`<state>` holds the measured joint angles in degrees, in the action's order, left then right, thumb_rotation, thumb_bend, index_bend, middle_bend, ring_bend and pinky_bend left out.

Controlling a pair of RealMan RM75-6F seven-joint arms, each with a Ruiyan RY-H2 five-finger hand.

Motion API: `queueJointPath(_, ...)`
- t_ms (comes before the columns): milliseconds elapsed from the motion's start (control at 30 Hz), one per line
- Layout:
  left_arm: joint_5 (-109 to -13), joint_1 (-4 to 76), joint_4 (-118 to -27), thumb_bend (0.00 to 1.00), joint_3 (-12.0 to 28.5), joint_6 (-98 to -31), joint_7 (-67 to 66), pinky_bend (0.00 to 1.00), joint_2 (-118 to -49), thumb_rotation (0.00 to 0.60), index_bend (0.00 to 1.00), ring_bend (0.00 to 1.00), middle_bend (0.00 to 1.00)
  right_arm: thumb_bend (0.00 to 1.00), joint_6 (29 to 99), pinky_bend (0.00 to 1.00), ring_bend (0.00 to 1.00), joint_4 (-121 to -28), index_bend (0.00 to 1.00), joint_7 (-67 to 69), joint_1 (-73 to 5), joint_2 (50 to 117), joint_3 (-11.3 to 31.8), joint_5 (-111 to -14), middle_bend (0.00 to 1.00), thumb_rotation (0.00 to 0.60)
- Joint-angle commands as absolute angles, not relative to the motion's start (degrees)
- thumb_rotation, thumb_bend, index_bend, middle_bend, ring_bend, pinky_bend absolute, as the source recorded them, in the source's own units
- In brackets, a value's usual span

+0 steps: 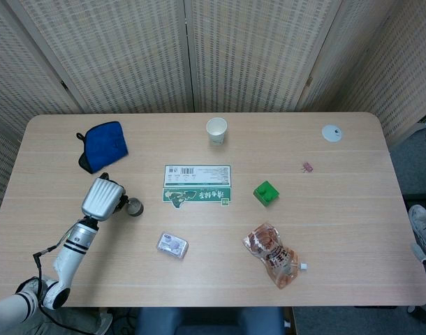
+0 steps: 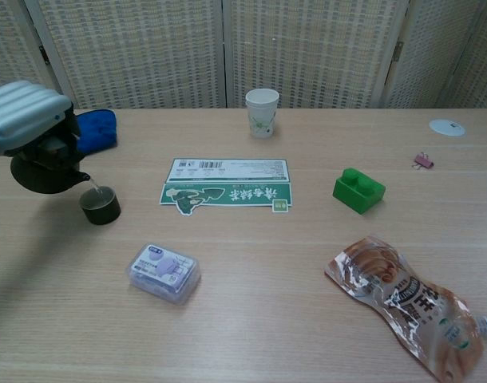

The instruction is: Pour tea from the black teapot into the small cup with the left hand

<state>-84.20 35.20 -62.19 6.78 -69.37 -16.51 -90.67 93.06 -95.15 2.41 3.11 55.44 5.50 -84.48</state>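
Chest view: left hand (image 2: 24, 116) gripping black teapot (image 2: 44, 167), tilted, spout over small cup (image 2: 100, 204).

Wooden table (image 1: 353, 209) bearing small cup (image 2: 100, 205), paper cup (image 2: 262, 112), green block (image 2: 358, 190), snack pouch (image 2: 407, 301)

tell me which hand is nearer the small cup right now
Left. The left hand holds the black teapot tilted just beside and above the small cup, spout over its rim. The right hand appears in neither view, so its distance can't be judged.

Two cups (image 2: 100, 204) (image 2: 262, 112), one teapot (image 2: 44, 169)
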Motion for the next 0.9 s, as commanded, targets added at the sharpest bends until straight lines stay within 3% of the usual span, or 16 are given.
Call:
queueJointPath(33,-84.36,35.22,-62.01,0.4,6.72,-69.51,-16.71,0.45,-90.68,0.596,1.0,1.0,1.0,0.17,93.09,0.2,0.25,-95.1,0.38,2.47,3.16,55.44,5.5,-84.46,0.33,0.6)
queueJointPath(900,-85.09,34.88,-59.45,0.4,6.11,-70.74,-18.2,0.45,-91.17,0.599,1.0,1.0,1.0,0.17,93.07,0.2,0.25,-95.09,0.38,2.57,3.22,55.44,5.47,-84.69,0.33,0.6)
